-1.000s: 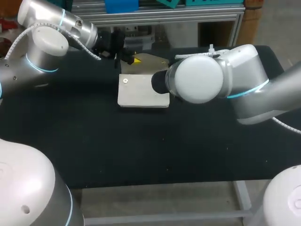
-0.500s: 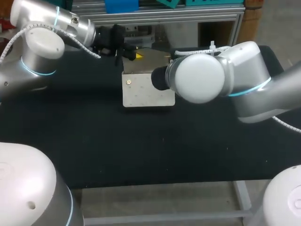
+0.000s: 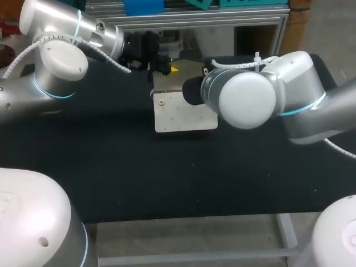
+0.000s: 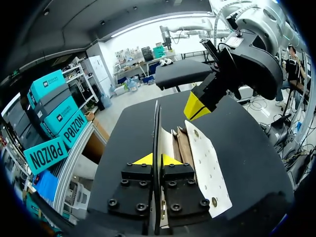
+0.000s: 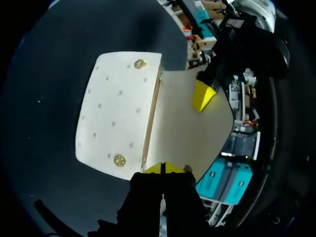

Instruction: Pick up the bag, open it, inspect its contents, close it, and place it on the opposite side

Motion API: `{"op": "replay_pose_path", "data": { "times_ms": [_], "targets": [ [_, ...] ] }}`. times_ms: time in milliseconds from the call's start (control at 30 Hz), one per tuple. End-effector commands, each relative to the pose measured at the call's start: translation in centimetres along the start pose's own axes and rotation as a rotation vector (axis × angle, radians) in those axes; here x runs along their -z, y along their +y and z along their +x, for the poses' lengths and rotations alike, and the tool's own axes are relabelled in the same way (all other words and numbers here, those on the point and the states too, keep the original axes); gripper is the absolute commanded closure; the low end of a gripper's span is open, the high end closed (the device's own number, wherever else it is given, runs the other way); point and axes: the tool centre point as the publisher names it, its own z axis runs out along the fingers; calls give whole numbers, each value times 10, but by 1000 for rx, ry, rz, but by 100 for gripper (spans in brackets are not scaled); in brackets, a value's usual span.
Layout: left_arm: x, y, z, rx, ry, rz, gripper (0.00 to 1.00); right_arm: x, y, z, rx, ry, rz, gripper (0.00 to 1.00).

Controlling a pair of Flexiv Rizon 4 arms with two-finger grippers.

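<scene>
The cream bag (image 3: 183, 114) is held above the black table with its flap (image 3: 186, 77) folded open toward the far edge. In the left wrist view my left gripper (image 4: 156, 160) is shut on the flap's thin edge (image 4: 157, 129), and the dotted front panel (image 4: 210, 165) hangs beside it. My right gripper (image 5: 162, 168) is shut on the bag's side edge, close to the fold between dotted panel (image 5: 118, 111) and flap (image 5: 187, 133). Each wrist view shows the other arm's yellow tip at the bag's opposite edge. In the head view the right wrist (image 3: 245, 100) hides its own fingers.
The black table (image 3: 167, 178) is bare in front of the bag and to both sides. An aluminium frame rail (image 3: 189, 19) runs along the table's far edge, just behind the left gripper.
The bag has shifted to the right above the table, and both arms have moved right with it. The flap stays open.
</scene>
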Motion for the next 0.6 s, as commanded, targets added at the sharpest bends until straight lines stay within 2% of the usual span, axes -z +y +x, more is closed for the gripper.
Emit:
{"op": "replay_pose_path", "data": {
  "times_ms": [33,367,600],
  "targets": [
    [0,-1,5,10,-30,5,100,-23,0,-2,-2,-2,-32,100],
    [-1,2,0,40,-48,28,100,-44,10,2,-11,28,-69,100],
    [-2,3,-4,54,-58,37,100,-47,21,19,-8,59,-81,100]
  ]
}}
